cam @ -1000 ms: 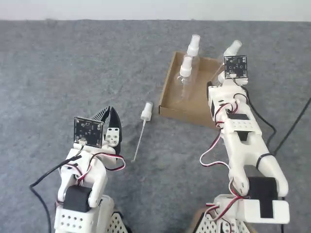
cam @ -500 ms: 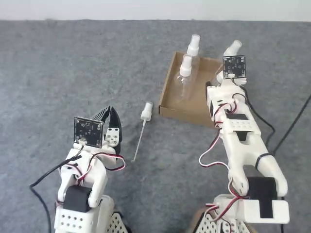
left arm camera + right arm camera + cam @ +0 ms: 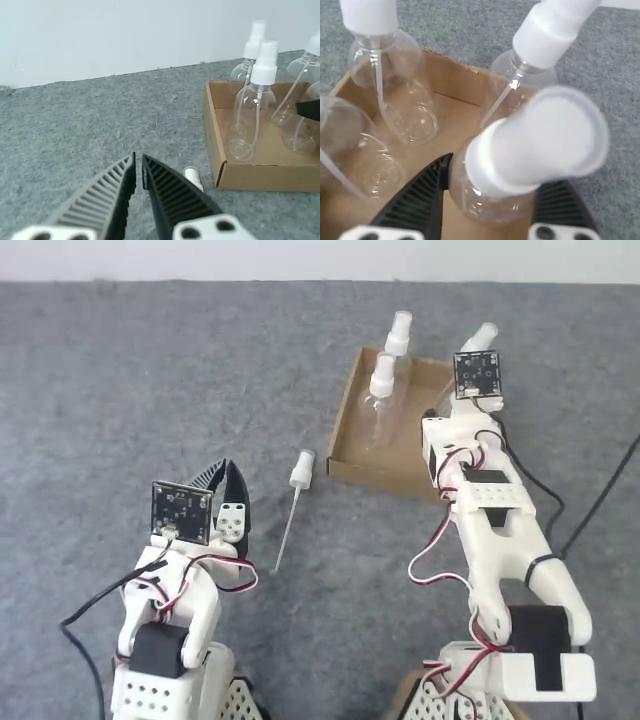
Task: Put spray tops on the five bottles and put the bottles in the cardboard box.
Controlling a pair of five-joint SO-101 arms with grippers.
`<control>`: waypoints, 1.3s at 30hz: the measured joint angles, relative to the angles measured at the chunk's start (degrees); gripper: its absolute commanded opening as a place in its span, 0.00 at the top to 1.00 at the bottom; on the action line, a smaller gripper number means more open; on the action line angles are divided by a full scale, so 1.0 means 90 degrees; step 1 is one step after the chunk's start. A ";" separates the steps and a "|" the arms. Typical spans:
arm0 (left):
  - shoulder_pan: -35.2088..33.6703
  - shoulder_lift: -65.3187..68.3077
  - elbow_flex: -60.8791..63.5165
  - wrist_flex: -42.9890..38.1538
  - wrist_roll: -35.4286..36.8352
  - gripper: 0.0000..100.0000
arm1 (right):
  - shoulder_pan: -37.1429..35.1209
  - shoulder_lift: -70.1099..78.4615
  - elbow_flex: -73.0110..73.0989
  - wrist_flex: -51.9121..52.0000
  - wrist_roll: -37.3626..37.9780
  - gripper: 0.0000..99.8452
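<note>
- Left jaws: at the near left of the counter (image 3: 100,390), closed to a thin slit and holding nothing.
- Loose spray top (image 3: 300,470): lies with its tube on the counter, between the left jaws and the cardboard box (image 3: 343,430).
- Standing bottle (image 3: 380,405): upright in the box, top on; a second bottle (image 3: 398,338) stands at the far edge.
- Right jaws: opening around a topped bottle (image 3: 535,145) at the box's right side.

Clear bottles (image 3: 252,107) with white spray tops (image 3: 263,61) stand upright in the cardboard box (image 3: 375,478); a loose top (image 3: 300,470) lies just left.
</note>
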 measured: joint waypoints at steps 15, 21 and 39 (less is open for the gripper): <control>0.0000 0.0000 0.0000 0.0000 0.0000 0.99 | -0.0068 0.0000 -0.0098 0.0020 0.0000 0.80; 0.0000 0.0000 0.0000 0.0000 0.0000 0.99 | -0.0039 0.0000 -0.0098 0.0020 0.0000 0.67; 0.0000 0.0000 0.0000 0.0000 0.0000 0.99 | -0.0186 -0.0635 -0.1162 0.1729 0.0000 0.67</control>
